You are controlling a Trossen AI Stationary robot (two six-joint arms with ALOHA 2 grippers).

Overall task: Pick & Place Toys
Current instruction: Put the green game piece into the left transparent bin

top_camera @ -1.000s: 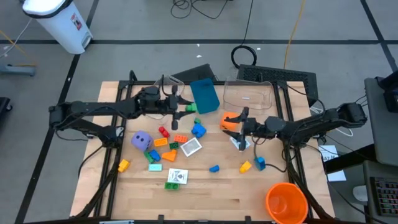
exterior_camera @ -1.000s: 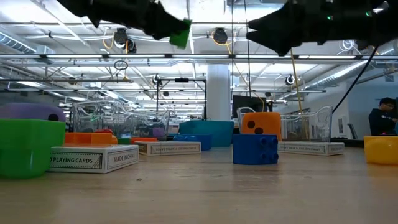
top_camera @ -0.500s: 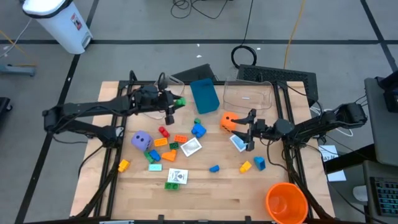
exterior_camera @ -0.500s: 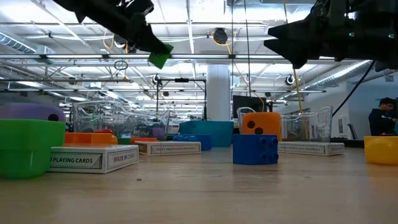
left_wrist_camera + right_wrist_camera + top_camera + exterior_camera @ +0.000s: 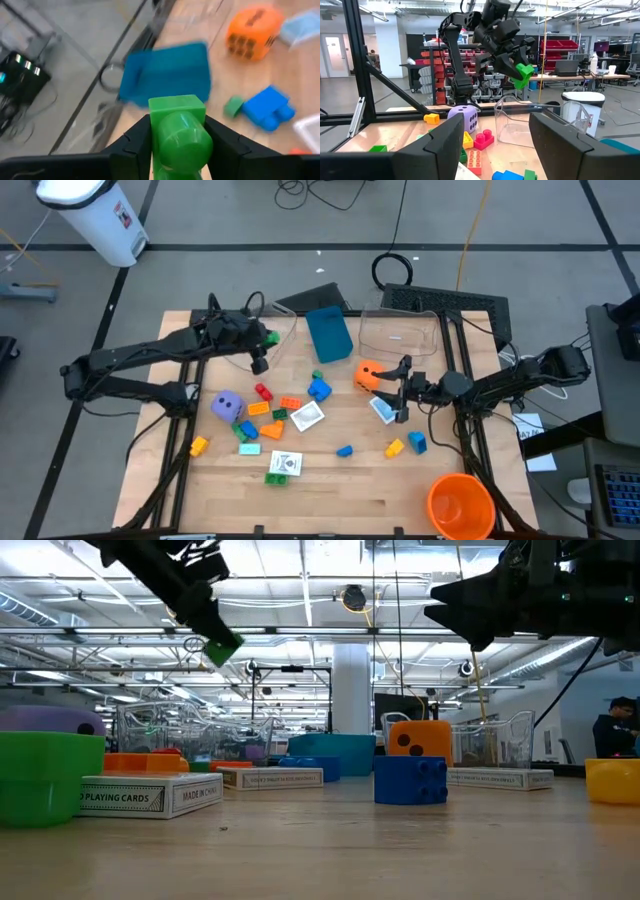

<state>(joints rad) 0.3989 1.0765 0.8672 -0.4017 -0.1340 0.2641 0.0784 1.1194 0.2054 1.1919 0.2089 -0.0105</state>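
Observation:
My left gripper [image 5: 264,346] hangs over the table's far left part, shut on a green brick [image 5: 177,132], which also shows in the high view [image 5: 271,338] and in the low view [image 5: 222,648]. My right gripper [image 5: 401,392] stands open and empty right of the middle. It is beside the orange die [image 5: 369,373] and over a white card [image 5: 383,409]. Loose bricks [image 5: 318,389], cards [image 5: 306,416] and a purple die [image 5: 228,406] lie on the wooden table [image 5: 330,490]. My left gripper pinches the green brick by two opposite sides [image 5: 156,131] between its two fingers [image 5: 131,142]. The fingers slant downward, coming from the table's left. The brick is lifted well clear of the table, one round stud facing the wrist camera.
A blue box [image 5: 328,332] and a clear tub [image 5: 400,330] stand at the far edge, with another clear tub [image 5: 283,318] by my left gripper. A big orange cup [image 5: 460,505] stands at the near right corner. Black frame posts [image 5: 190,395] flank the table.
My left gripper has carried the green brick toward the table's left edge, away from the blue box, and has tipped from about level to slanting down. The brick stays lifted. My right gripper has drawn back a little toward the right edge and stays open.

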